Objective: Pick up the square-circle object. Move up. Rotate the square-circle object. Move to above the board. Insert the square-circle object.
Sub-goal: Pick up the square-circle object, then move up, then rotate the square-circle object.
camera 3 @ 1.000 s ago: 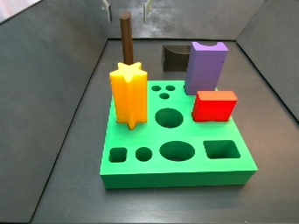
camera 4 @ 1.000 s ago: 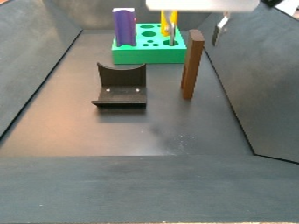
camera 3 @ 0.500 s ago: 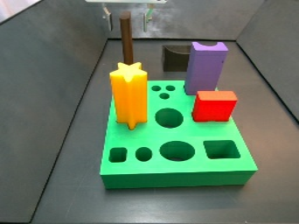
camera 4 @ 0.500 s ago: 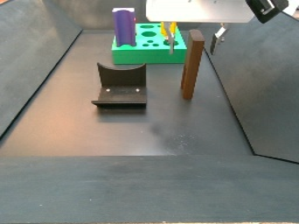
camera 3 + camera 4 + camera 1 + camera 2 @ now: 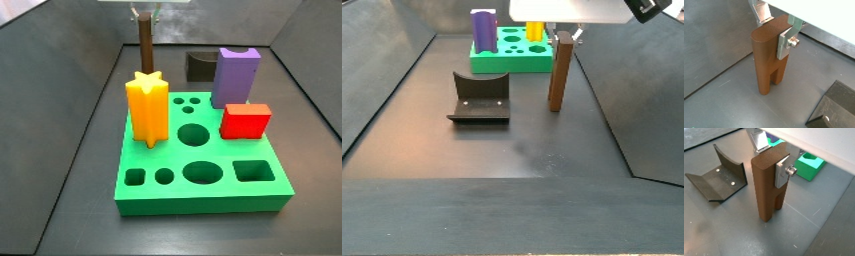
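The square-circle object (image 5: 559,78), a tall dark brown piece with two peg legs, stands upright on the floor; it shows in both wrist views (image 5: 769,62) (image 5: 766,190) and as a thin rod in a side view (image 5: 143,48). My gripper (image 5: 775,27) (image 5: 773,157) is down over its top end, one silver finger (image 5: 785,42) flat on the near face and the other finger (image 5: 763,11) behind it, jaws closed on the piece. The gripper also shows in both side views (image 5: 140,16) (image 5: 569,40). The green board (image 5: 234,150) (image 5: 509,62) (image 5: 811,164) lies beyond the piece.
On the board stand a yellow star prism (image 5: 147,108), a purple notched block (image 5: 238,75) (image 5: 482,28) and a red block (image 5: 246,120). The fixture (image 5: 478,97) (image 5: 717,178) (image 5: 834,107) sits on the floor beside the piece. Sloped grey walls enclose the floor.
The gripper has come down from above the piece, and its fingers have moved in onto the piece's top. The piece has moved slightly.
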